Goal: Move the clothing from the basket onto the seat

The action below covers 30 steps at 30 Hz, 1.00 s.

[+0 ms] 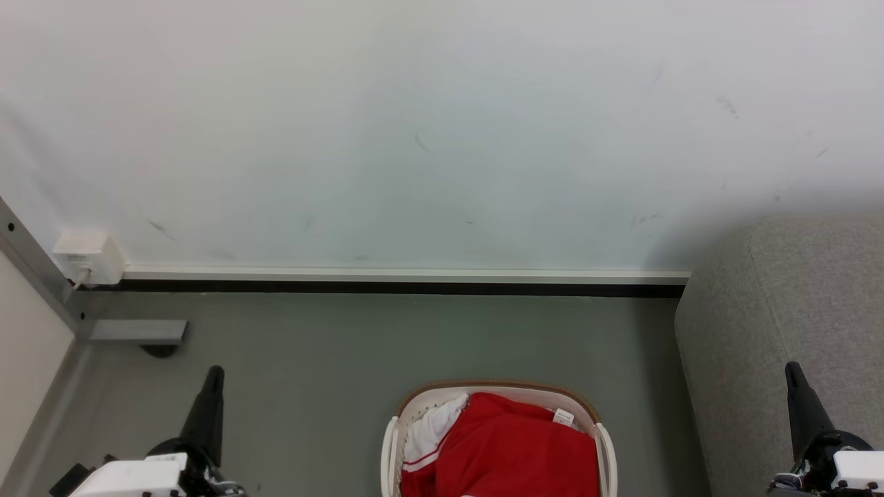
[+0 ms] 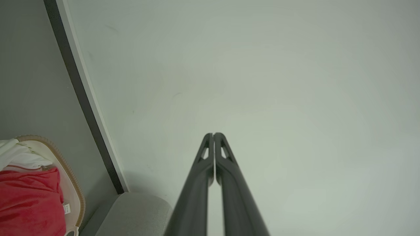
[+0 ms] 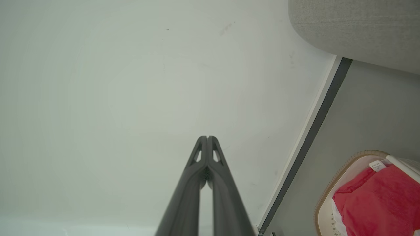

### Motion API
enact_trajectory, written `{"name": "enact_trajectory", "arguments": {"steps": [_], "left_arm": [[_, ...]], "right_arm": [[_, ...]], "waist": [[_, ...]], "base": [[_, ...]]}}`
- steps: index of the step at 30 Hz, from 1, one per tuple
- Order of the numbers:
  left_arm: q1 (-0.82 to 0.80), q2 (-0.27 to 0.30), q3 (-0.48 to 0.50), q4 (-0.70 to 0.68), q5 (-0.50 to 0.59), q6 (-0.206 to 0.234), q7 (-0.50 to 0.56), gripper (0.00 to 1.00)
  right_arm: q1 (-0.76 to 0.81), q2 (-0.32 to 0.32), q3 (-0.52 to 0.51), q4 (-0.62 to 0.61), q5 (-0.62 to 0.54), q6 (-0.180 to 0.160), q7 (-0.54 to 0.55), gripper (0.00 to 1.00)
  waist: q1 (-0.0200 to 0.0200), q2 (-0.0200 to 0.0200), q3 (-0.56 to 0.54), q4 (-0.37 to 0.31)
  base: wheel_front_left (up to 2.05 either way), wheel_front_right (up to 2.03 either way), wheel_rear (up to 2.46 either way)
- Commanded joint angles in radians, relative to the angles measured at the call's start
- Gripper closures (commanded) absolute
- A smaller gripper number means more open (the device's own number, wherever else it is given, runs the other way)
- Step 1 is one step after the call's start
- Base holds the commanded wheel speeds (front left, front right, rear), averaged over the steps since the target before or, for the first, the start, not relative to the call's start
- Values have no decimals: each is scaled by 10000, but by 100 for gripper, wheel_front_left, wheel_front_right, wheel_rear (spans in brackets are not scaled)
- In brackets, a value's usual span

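Observation:
Red clothing (image 1: 514, 449) with white trim and a small white tag fills the white basket (image 1: 497, 388) with a brown rim, on the grey floor at the bottom middle of the head view. The light-grey seat (image 1: 780, 331) stands to its right. My left gripper (image 1: 214, 376) is shut at the lower left, well away from the basket, and points at the wall. My right gripper (image 1: 792, 369) is shut at the lower right, in front of the seat. The left wrist view shows the shut fingers (image 2: 213, 135), the clothing (image 2: 29, 203), basket (image 2: 67, 173) and seat (image 2: 137, 213).
A white wall (image 1: 442, 124) with a dark skirting strip runs behind the basket. A white socket box (image 1: 86, 257) and a grey metal frame post (image 1: 34, 269) stand at the left. In the right wrist view the seat (image 3: 357, 26) and basket (image 3: 341, 173) lie right of the shut gripper (image 3: 207, 138).

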Motion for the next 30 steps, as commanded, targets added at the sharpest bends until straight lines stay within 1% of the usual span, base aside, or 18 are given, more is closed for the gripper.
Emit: {"name": "enact_trajectory", "arguments": {"steps": [1, 30], "left_arm": [[-64, 22, 8, -37, -143, -24, 44, 100], [-64, 22, 8, -37, -143, -25, 44, 100]], "right_arm": [[-39, -5, -32, 3, -6, -19, 33, 100], [-39, -5, -32, 3, -7, -19, 33, 100]], "waist": [[0, 0, 0, 0], [0, 0, 0, 0]], "base": [[0, 0, 0], [0, 0, 0]]}}
